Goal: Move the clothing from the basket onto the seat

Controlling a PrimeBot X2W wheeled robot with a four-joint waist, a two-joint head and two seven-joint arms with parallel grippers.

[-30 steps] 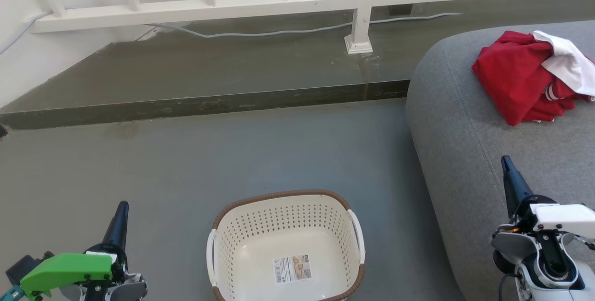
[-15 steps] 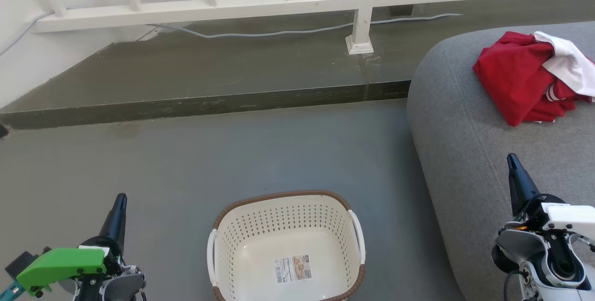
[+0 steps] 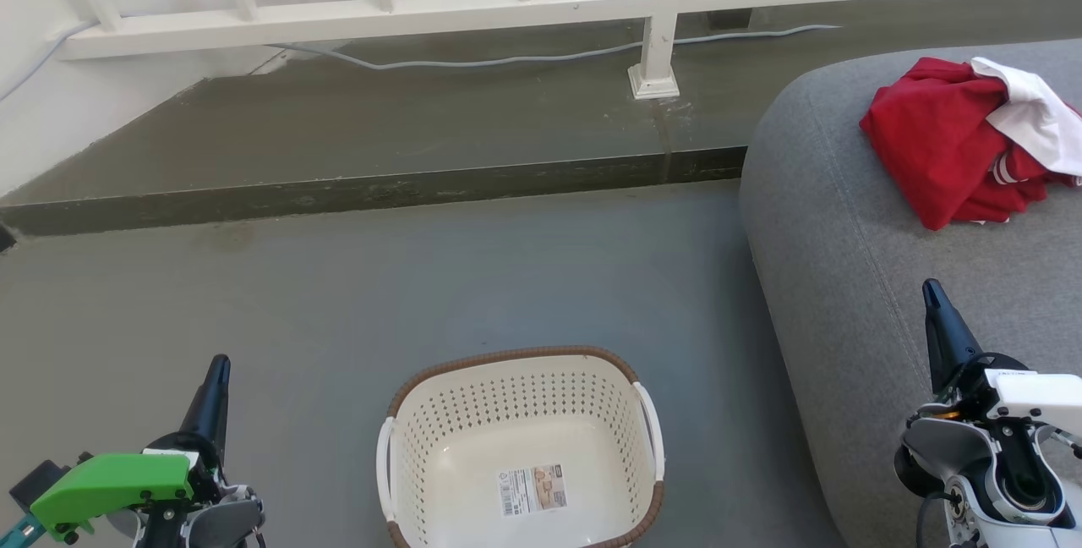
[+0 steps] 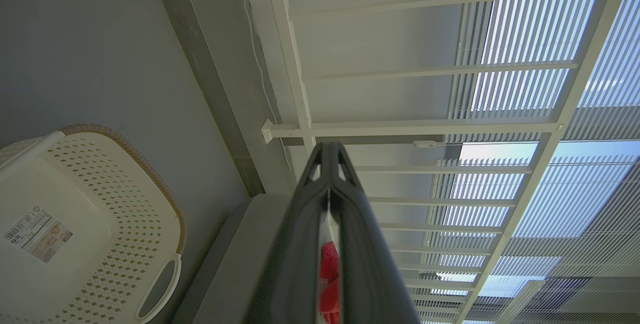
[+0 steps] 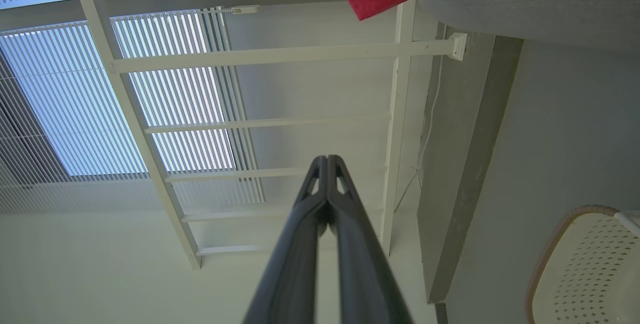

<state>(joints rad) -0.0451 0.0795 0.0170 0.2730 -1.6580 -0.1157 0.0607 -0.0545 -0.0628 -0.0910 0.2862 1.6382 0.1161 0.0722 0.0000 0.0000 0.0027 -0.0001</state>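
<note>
We are seeing the crumpled red fabric clothing (image 3: 955,142), with a white panel and striped trim showing, lying in a heap on the far right part of the large rounded grey upholstered seat (image 3: 845,277). The small cream perforated plastic basket (image 3: 507,400) with the brown woven-look rim is standing on the grey floor (image 3: 338,294), to the left of the seat and apart from it. A white barcode label (image 3: 531,490) is showing on its bottom.

The right claw (image 3: 930,287) is hovering over the near part of the seat, its two dark fingers clenched together, with the clothing lying well beyond its tip. In the right wrist view a corner of the red fabric is showing at the top edge, against the grey seat.

The left claw (image 3: 218,362) is hanging over the floor to the left of the basket, well apart from the clothing and likewise clenched, tips touching. In the left wrist view we are glimpsing a sliver of red through the narrow slit lower down between its fingers.

Beyond the floor, a darker raised step (image 3: 380,134) is carrying a white railing (image 3: 507,2) and a thin grey cable (image 3: 507,60).
</note>
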